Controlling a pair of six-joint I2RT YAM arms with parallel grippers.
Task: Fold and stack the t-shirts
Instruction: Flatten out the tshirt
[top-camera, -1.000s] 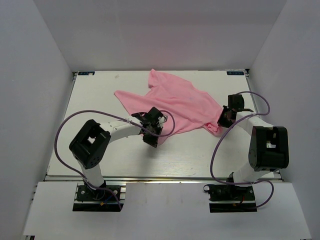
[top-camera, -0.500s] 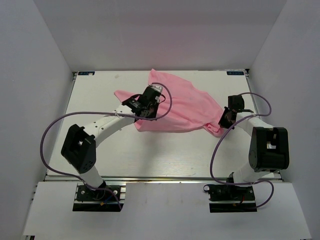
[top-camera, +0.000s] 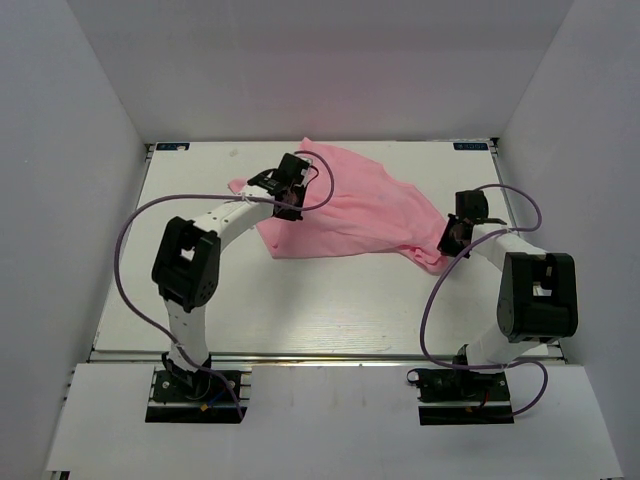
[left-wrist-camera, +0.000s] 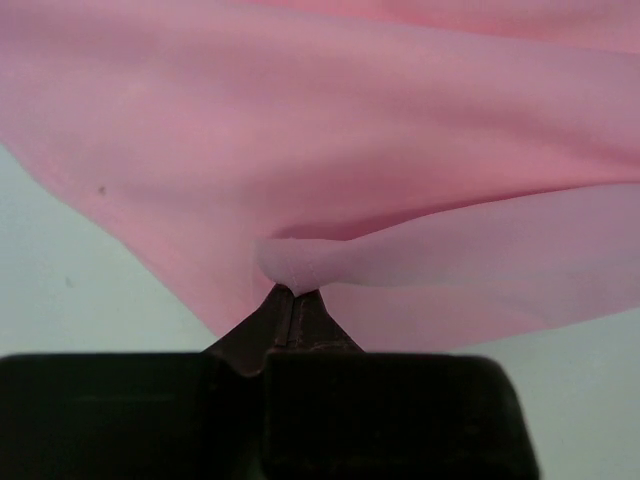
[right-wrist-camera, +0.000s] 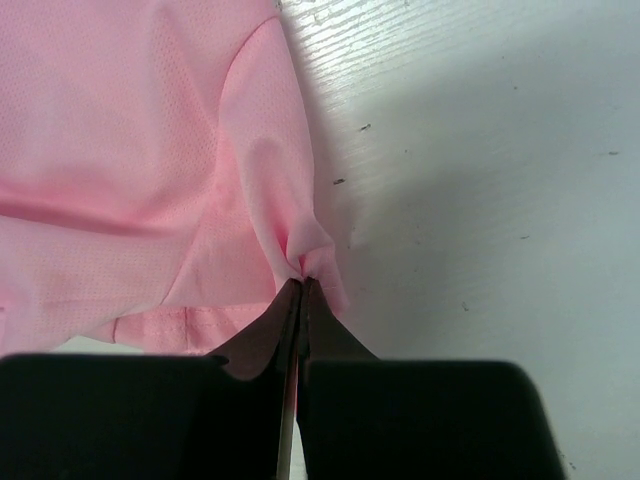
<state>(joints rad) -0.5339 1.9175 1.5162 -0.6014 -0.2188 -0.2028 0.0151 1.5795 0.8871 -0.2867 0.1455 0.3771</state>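
Observation:
A light pink t-shirt (top-camera: 350, 210) lies crumpled across the back middle of the white table (top-camera: 330, 300). My left gripper (top-camera: 290, 190) is over the shirt's left part and is shut on a pinch of its cloth. In the left wrist view that gripper (left-wrist-camera: 296, 292) has a soft fold of the pink t-shirt (left-wrist-camera: 330, 150) bunched at its tips, the rest draped beyond. My right gripper (top-camera: 452, 238) is at the shirt's right corner, shut on the fabric. The right wrist view shows this gripper (right-wrist-camera: 302, 282) pinching a puckered hem of the t-shirt (right-wrist-camera: 130, 150) against the table.
Grey walls enclose the table on the left, back and right. Purple cables (top-camera: 125, 270) loop from both arms over the table. White bare tabletop (right-wrist-camera: 480, 160) lies to the right of the pinched hem.
My left gripper has closed on the shirt's lower left edge and carried it back and left, folding that part over. The right gripper has stayed in place, shut.

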